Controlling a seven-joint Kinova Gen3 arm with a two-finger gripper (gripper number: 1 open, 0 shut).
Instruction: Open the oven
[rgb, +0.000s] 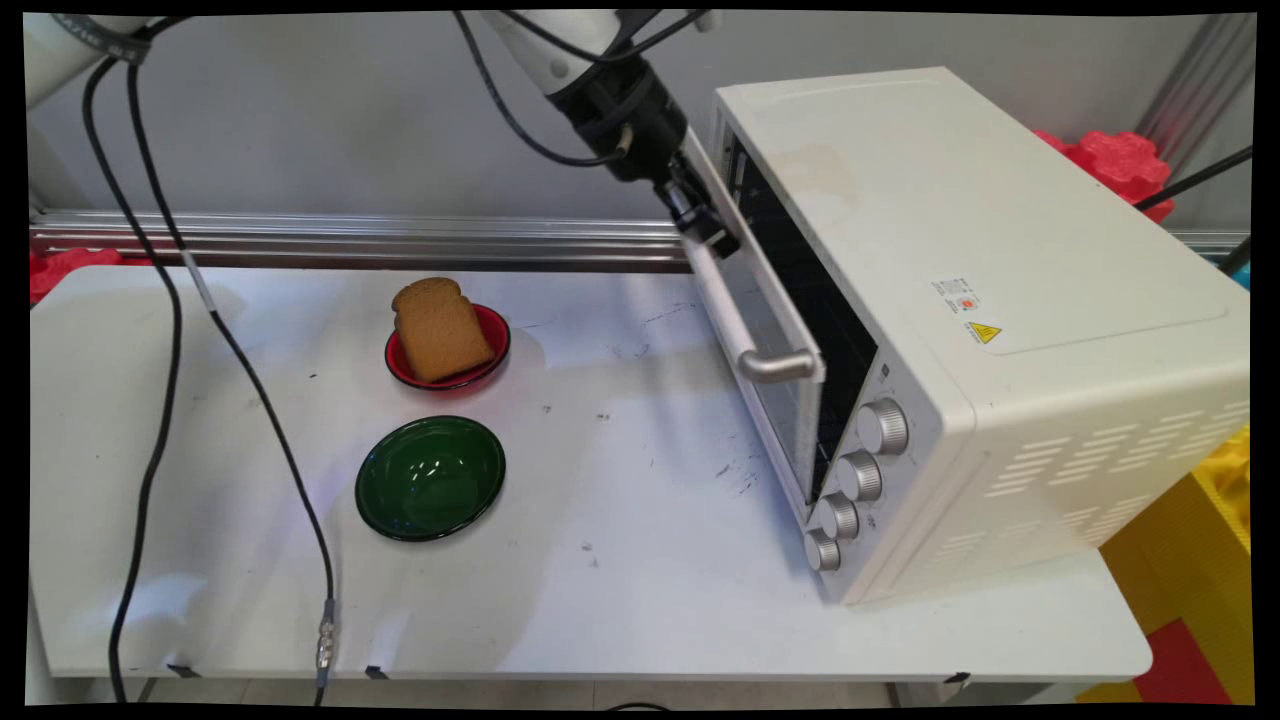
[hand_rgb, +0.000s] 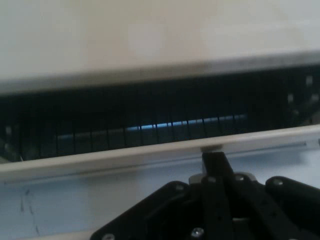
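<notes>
Two dishes sit left of centre with bare table around them: a red plate (rgb: 498, 338) holding toast (rgb: 440, 329), and a green bowl (rgb: 430, 477) just nearer. Rightward, the gripper (rgb: 712, 232), fingers together, touches the top edge of the toaster oven (rgb: 960, 320)'s door (rgb: 765, 330), which stands slightly ajar.

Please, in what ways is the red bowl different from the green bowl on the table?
The red bowl holds a slice of brown bread; the green bowl holds nothing. The red bowl looks smaller than the green bowl. The red bowl stands farther back, toward the wall; the green bowl stands nearer the camera. Both are round and glossy, standing upright on the white table, left of the oven.
</notes>
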